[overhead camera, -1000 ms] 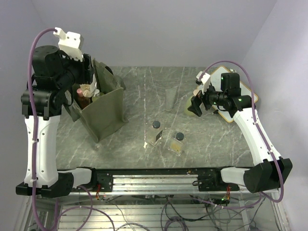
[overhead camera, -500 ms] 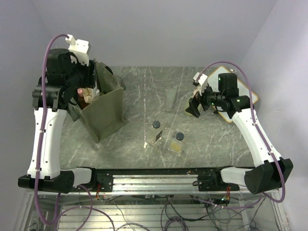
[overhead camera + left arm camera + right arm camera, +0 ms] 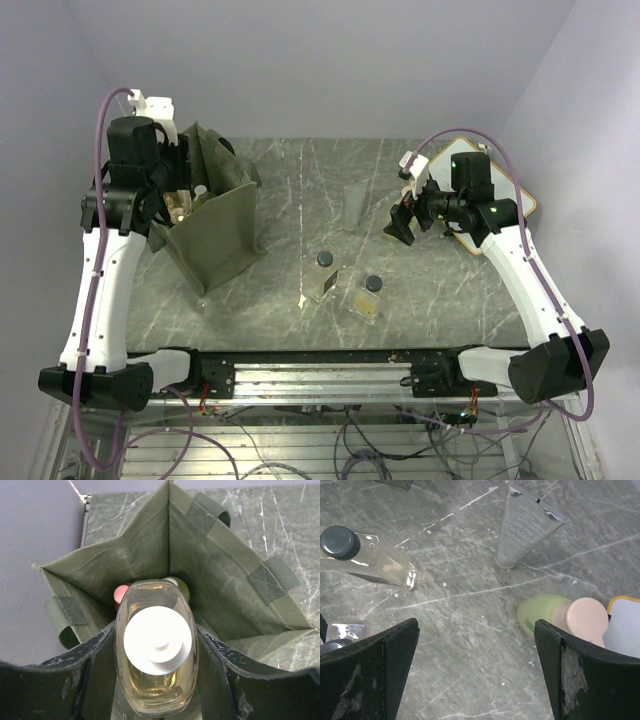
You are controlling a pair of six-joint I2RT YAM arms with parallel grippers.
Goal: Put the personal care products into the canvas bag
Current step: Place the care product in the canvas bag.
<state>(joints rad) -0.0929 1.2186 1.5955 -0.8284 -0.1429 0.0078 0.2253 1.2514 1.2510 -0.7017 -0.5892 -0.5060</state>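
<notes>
I see the green bag (image 3: pixel 227 575) standing open at the left of the bench (image 3: pixel 290 190), with a pink-capped bottle (image 3: pixel 121 594) down inside it. My left end effector (image 3: pixel 157 680) is half closed on a pale yellow bottle (image 3: pixel 157 640) with a white cap, holding it upright over the bag's mouth. My right end effector (image 3: pixel 476 630) gapes wide and empty above the yellow-green bottle (image 3: pixel 545 615), the grey tube (image 3: pixel 522 530) and a clear square bottle (image 3: pixel 367 560) on the bench.

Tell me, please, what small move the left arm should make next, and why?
Probably lower the left gripper straight down into the canvas bag before releasing. It grips a white-capped bottle of yellowish liquid directly over the bag's open mouth, with other bottles inside below it.
</notes>
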